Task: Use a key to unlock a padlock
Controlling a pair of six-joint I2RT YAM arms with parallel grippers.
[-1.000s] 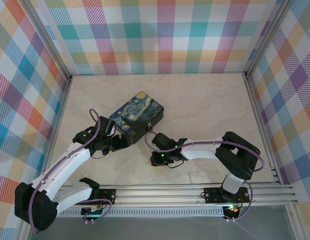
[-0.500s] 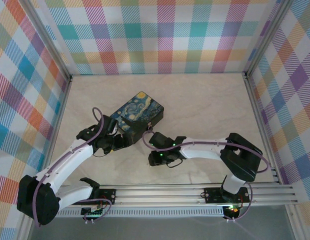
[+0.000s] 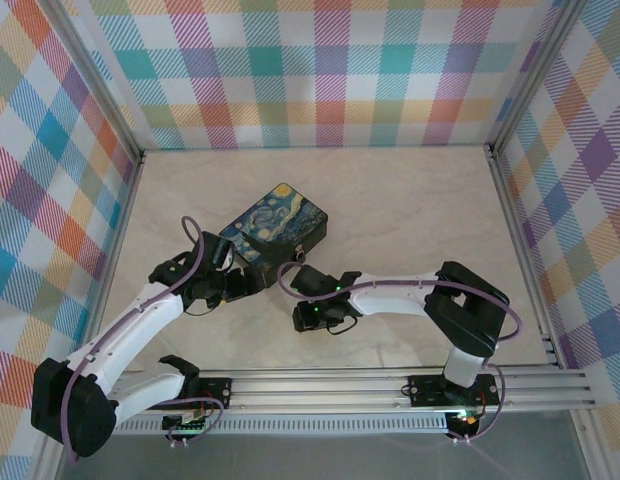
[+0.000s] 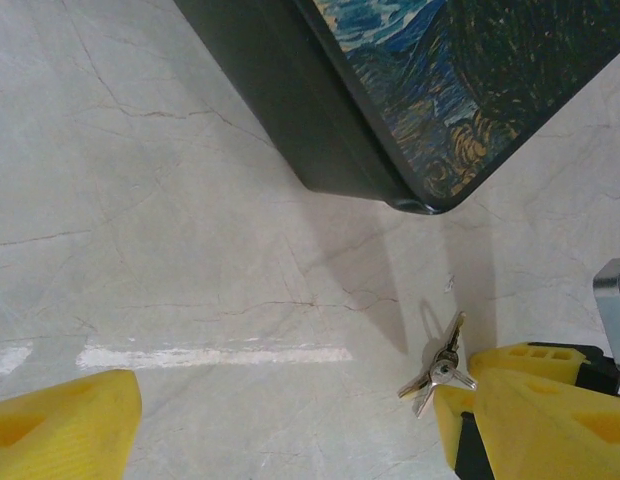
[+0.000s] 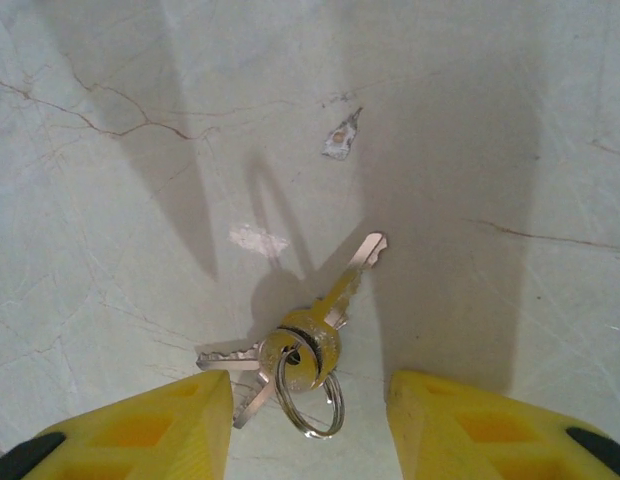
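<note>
From above, the fingertips of both grippers are too small and dark to judge, and the keys cannot be picked out. The left gripper [image 3: 242,284] reaches well above the tabletop towards the near corner of the black box with the blue-and-yellow painted lid [image 3: 275,228]. Its white arm bends up from the base at the near left. The right gripper [image 3: 306,320] points down at the pale marble-patterned tabletop [image 3: 410,220], with its forearm stretched leftwards from a raised elbow.

In the left wrist view, only the yellow tips of the left gripper's fingers [image 4: 65,425] show, cut off by the bottom edge. They stand wide apart with bare tabletop between them and hold nothing. The box corner lies ahead of them. A small bunch of keys [image 4: 437,365] lies flat just beside the tip of the finger at lower right.

In the right wrist view, the right gripper [image 5: 310,385] hangs over the table, its yellow fingers cut off below. The jaws are partly parted and grip nothing. The slim silvery metal key [image 5: 350,272] lies flat on the table between and just ahead of the fingertips, angled up to the right. It is joined by a thin wire ring [image 5: 312,400] to a second key [image 5: 230,362], whose blade runs close against the left-hand finger; I cannot tell whether they touch.
</note>
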